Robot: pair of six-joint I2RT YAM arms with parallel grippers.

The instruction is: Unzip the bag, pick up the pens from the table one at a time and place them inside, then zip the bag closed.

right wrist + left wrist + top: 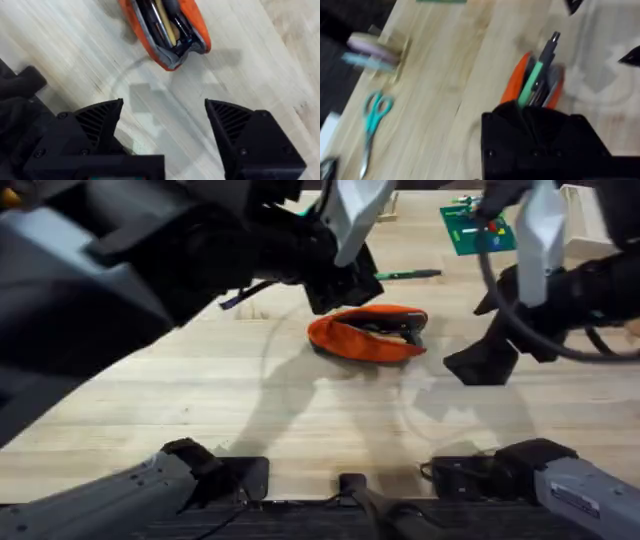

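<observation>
The orange bag (pixel 368 335) lies unzipped in the middle of the table (pixel 200 400), with dark pens showing in its mouth (pixel 167 22). My left gripper (pixel 340 285) hangs just behind the bag, shut on a light green pen (pixel 408 275) whose dark tip points right. In the left wrist view this pen (pixel 534 77) sticks out of the gripper (pixel 530 107) over the bag (pixel 512 85). My right gripper (pixel 482 363) stands open to the right of the bag, a little apart from its end; its fingers (pixel 100 117) hold nothing.
A green board (pixel 475 225) with small coloured parts lies at the back right. Teal-handled scissors (pixel 372 117) and a small wooden block (pixel 375 52) with pink and blue pieces lie off to one side of the bag. Bare tabletop runs in front of the bag.
</observation>
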